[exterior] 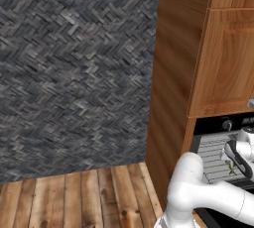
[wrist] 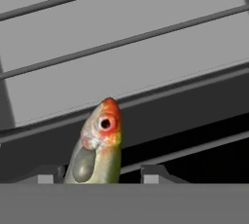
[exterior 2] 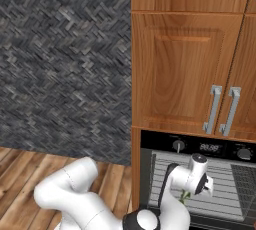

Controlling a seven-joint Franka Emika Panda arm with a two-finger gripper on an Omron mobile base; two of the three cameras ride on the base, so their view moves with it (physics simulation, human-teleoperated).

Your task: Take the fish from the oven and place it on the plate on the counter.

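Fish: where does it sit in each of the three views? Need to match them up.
Left base view: fish at the far right, lower part, a greenish sliver under the gripper, over the oven rack.
Right base view: fish low, right of centre, just below the white hand.
Hand view: fish at bottom centre, red-orange head up, between the finger tips.
Shared landmark: the silver wire rack behind the fish.

Olive fish (wrist: pixel 99 145), orange-red head; black oven (exterior 2: pixel 200 146).
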